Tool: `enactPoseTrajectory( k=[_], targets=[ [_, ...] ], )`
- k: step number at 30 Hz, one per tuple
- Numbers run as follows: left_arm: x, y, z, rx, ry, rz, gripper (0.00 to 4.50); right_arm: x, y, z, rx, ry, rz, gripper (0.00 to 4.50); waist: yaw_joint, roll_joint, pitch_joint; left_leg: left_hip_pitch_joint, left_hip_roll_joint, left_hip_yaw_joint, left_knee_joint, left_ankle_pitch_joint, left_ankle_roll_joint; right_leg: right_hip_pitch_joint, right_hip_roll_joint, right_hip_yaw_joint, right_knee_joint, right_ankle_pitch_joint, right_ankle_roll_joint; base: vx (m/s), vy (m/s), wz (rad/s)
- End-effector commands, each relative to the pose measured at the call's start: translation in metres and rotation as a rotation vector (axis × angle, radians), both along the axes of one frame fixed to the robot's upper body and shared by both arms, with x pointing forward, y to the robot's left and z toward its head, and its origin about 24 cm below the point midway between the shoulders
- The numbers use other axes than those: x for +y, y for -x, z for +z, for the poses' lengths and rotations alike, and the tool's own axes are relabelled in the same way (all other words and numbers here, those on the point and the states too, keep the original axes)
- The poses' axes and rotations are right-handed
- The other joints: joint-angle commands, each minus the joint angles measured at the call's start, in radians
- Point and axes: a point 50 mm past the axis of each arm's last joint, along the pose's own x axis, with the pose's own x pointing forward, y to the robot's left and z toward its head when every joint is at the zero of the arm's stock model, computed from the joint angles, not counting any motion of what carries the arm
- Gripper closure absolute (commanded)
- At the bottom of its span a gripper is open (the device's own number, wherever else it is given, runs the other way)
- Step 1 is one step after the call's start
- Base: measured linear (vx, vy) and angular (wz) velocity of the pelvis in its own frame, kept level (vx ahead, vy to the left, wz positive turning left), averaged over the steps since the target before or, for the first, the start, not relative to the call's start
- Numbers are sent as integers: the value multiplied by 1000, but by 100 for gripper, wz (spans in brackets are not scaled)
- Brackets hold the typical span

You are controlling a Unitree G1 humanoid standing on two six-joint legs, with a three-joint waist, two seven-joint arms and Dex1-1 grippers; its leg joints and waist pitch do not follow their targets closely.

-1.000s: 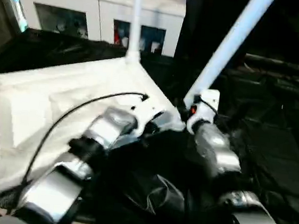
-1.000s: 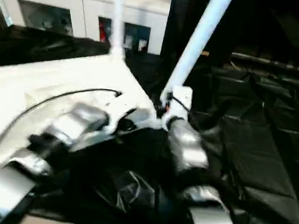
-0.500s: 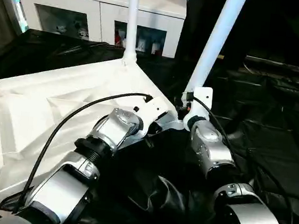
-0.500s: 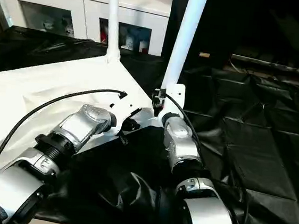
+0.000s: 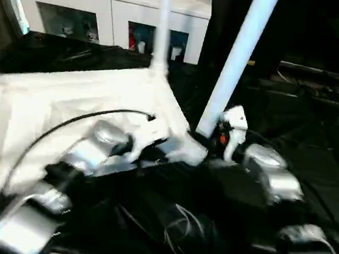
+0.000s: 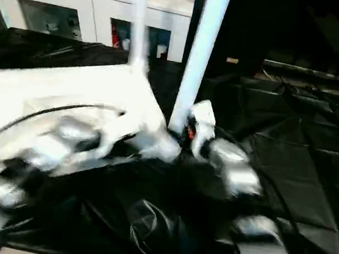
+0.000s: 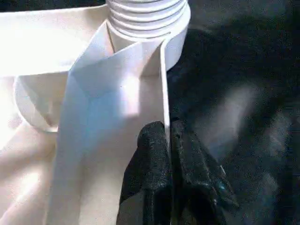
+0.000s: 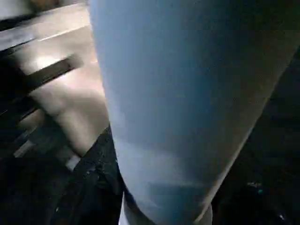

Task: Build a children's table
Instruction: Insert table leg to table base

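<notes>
Right now we have the white tabletop (image 5: 69, 101) lying upside down on the desk (image 5: 316, 118) draped in black sheeting, ribbed underside up, so that its corner sockets face upward and legs can be stood into them from above. One leg (image 5: 163, 26) stands upright in the far corner. A second leg (image 5: 237, 55) rises, slightly tilted, from the near corner socket (image 7: 147, 18), where the left wrist view shows the socket's own threads bare.

Our left gripper (image 7: 169, 140) is pinched narrow on the thin rim of the tabletop just beside that socket, with one black finger (image 7: 152, 154) on either side of the plastic edge. We judge this hold is there to keep the light tabletop from turning or sliding while the leg is worked.

Our right gripper (image 5: 220, 135) sits at the foot of the tilted leg, and the right wrist view looks at the side of the tube from close against it. Whether its fingers are closed round the leg we cannot tell. Its place low on the tube, near the threads, would suit twisting the leg home, which we take to be the step in hand. Two legs are in or going in, so roughly half the task looks done.

Behind the desk stands a white cabinet (image 5: 109, 11) with glazed doors. We can read no brand, label or writing anywhere.
</notes>
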Motion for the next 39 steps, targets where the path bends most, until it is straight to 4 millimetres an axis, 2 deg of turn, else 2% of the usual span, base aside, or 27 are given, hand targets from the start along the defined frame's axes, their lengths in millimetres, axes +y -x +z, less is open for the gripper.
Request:
enactPoseTrajectory(
  k=[1,2,3,4,8,13,19,22,23,24,25,26,27,28,29,30,31,32,33,34,35,36,37,38,39],
  targets=[
    [-18,4,17,-35,62,-140,450,0,36,-57,308,113,123,259,5,14,-40,-2,5,10,-67,-315,41,48,-47,36,-75,-270,-205,0,0,0],
    [-14,5,19,-36,59,-162,450,-5,43,-55,327,113,196,259,9,11,-39,2,7,10,-67,-328,35,45,-49,36,-77,-300,-198,0,0,0],
    [-11,5,21,-37,58,-170,450,-7,47,-54,336,119,227,259,10,7,-38,1,6,10,-67,-333,36,45,-49,37,-79,-316,-191,0,0,0],
    [-10,6,22,-38,57,-174,450,-9,49,-54,341,122,245,259,14,9,-38,2,7,10,-68,-335,32,44,-51,38,-80,-329,-182,0,0,0],
    [-5,8,25,-32,60,-218,450,-13,59,-54,360,142,323,259,23,6,-42,1,6,11,-67,-311,22,44,-50,39,-77,-302,-178,0,0,0],
    [-3,8,26,-36,55,-222,450,-14,65,-53,365,162,356,259,29,6,-45,0,6,12,-65,-274,20,48,-49,39,-69,-239,-193,0,0,0],
    [-6,1,24,-65,50,-148,450,-11,62,-53,339,151,299,259,30,3,-44,0,4,12,-64,-274,17,48,-50,38,-71,-259,-187,0,0,0],
    [-8,-3,22,-71,38,-84,450,-10,52,-53,309,136,185,259,30,4,-39,2,3,11,-66,-307,11,44,-51,37,-78,-326,-170,0,0,0],
    [-10,-7,21,-77,28,-31,450,-10,43,-55,292,128,75,259,25,1,-32,6,2,8,-69,-367,-1,37,-51,35,-88,-438,-140,0,0,0],
    [-11,-9,20,-80,26,-7,450,-10,39,-56,290,128,19,259,22,3,-30,10,1,7,-69,-390,-6,32,-52,34,-92,-484,-129,0,0,0],
    [-13,-12,19,-86,20,45,450,-11,31,-58,285,126,-99,259,17,2,-29,15,-3,2,-67,-422,-18,28,-56,30,-101,-577,-98,0,0,0],
    [-16,-14,17,-91,16,78,450,-12,26,-60,282,124,-177,259,16,2,-28,16,-5,-1,-66,-430,-22,28,-57,27,-107,-612,-82,-56,4,-8],
    [-21,-19,14,-97,8,140,450,-13,20,-64,301,132,-288,259,7,2,-29,15,-7,-8,-67,-447,-29,29,-58,18,-116,-662,-50,-61,12,-11],
    [-21,-19,14,-97,8,140,450,-13,20,-64,301,132,-288,259,7,2,-29,15,-7,-8,-67,-447,-29,29,-58,18,-116,-662,-50,-61,12,-11],
    [-25,-21,13,-91,-1,192,450,-13,17,-67,315,132,-371,259,-2,0,-32,15,-7,-12,-68,-455,-23,34,-57,10,-122,-644,-43,0,0,0],
    [-35,-24,10,-88,-15,249,450,-12,11,-72,355,136,-535,259,-7,2,-32,14,-7,-12,-70,-452,-19,32,-55,10,-123,-617,-53,0,0,0],
    [-42,-25,8,-93,-30,275,450,-10,9,-75,371,137,-624,259,-10,3,-30,13,-10,-13,-69,-459,-21,28,-54,8,-124,-622,-54,0,0,0],
    [-47,-26,7,-98,-40,287,450,-9,7,-76,379,137,-673,259,-14,9,-28,23,-12,-18,-67,-500,-25,22,-51,-1,-130,-646,-46,0,0,0],
    [-55,-27,5,-109,-44,305,450,-5,6,-77,385,137,-713,259,-18,6,-27,24,-14,-17,-64,-516,-21,19,-49,-3,-137,-658,-37,0,0,0],
    [-55,-27,5,-109,-44,305,450,-5,6,-77,385,137,-713,259,-19,8,-26,30,-14,-17,-62,-534,-17,16,-48,-7,-140,-664,-34,0,0,0],
    [-63,-27,4,-118,-45,320,450,1,5,-78,390,134,-745,259,-22,17,-25,43,-12,-21,-62,-584,-3,14,-46,-23,-158,-660,-26,0,0,0],
    [-68,-27,4,-122,-43,324,450,4,4,-79,393,130,-761,259,-26,22,-25,43,-12,-23,-62,-600,1,17,-47,-30,-160,-644,-25,0,0,0],
    [-72,-27,3,-124,-42,326,450,8,4,-79,395,127,-774,259,-35,26,-22,49,-5,-28,-69,-646,7,25,-44,-51,-169,-615,-24,0,0,0],
    [-81,-26,3,-121,-30,331,450,16,3,-79,395,127,-775,259,-33,32,-21,56,0,-30,-72,-680,13,31,-44,-63,-171,-581,-25,0,0,0],
    [-82,-26,3,-121,-29,332,450,17,3,-79,395,127,-775,259,-36,34,-17,51,7,-33,-84,-706,16,44,-46,-70,-166,-547,-28,0,0,0]
  ],
)
